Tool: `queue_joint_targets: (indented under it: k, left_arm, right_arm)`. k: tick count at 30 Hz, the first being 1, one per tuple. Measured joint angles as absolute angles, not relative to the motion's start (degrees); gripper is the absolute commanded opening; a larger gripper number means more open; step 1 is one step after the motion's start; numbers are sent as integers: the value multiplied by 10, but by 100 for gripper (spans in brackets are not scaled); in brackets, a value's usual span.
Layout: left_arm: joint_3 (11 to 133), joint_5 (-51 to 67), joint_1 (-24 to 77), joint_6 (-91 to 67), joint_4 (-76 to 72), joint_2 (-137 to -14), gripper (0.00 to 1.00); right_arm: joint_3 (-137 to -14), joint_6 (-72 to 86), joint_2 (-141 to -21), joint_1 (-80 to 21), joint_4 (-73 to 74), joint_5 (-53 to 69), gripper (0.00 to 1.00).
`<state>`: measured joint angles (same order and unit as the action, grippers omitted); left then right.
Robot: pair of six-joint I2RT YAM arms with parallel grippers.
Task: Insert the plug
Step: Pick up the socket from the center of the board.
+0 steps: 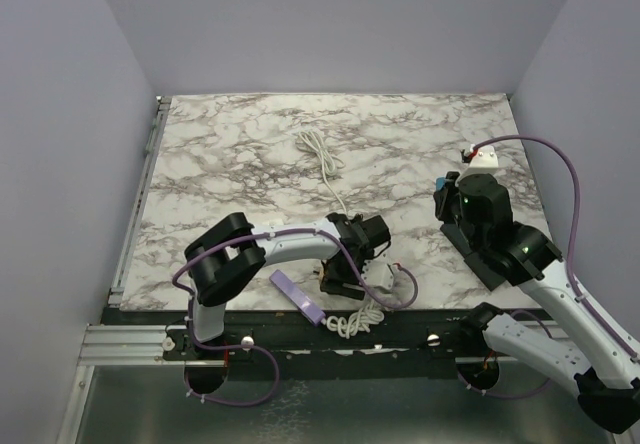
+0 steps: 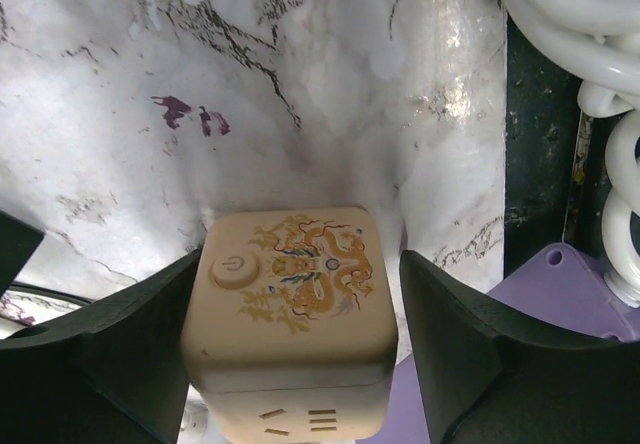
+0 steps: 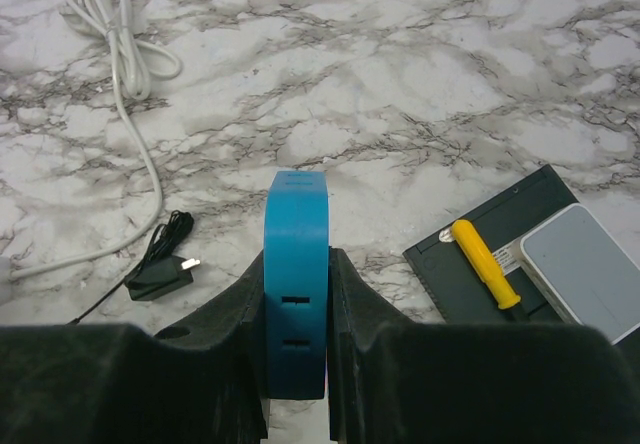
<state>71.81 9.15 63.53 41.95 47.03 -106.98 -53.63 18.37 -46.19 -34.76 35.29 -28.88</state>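
Plug, black, prongs bared, seen flat on marble table, well apart from right gripper, touched by nothing. Right gripper clenched on blue block, slotted face turned up. Left gripper released, fingers spread either side of cream cube, gap seen at one side. Purple strip and white coil seen just beside. Yellow screwdriver laid on dark pad.
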Motion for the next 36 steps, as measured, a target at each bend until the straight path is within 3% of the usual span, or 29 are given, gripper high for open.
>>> queue_joint_targets:
  k: [5, 12, 16, 26, 36]
  left_arm:
    - [729, 77, 641, 425, 494, -1077, 65]
    - [750, 49, 652, 429, 517, -1092, 35]
    - [771, 39, 663, 429, 531, -1107, 0]
    - [793, 79, 668, 435, 534, -1057, 0]
    - [760, 159, 628, 448, 416, -692, 0]
  right_arm:
    - [-536, 182, -462, -348, 353, -289, 1]
    - [-536, 179, -460, -348, 354, -289, 1]
    - [-536, 179, -458, -348, 357, -289, 1]
    - [-542, 179, -469, -348, 357, -289, 1]
    - [-628, 180, -489, -347, 357, -276, 1]
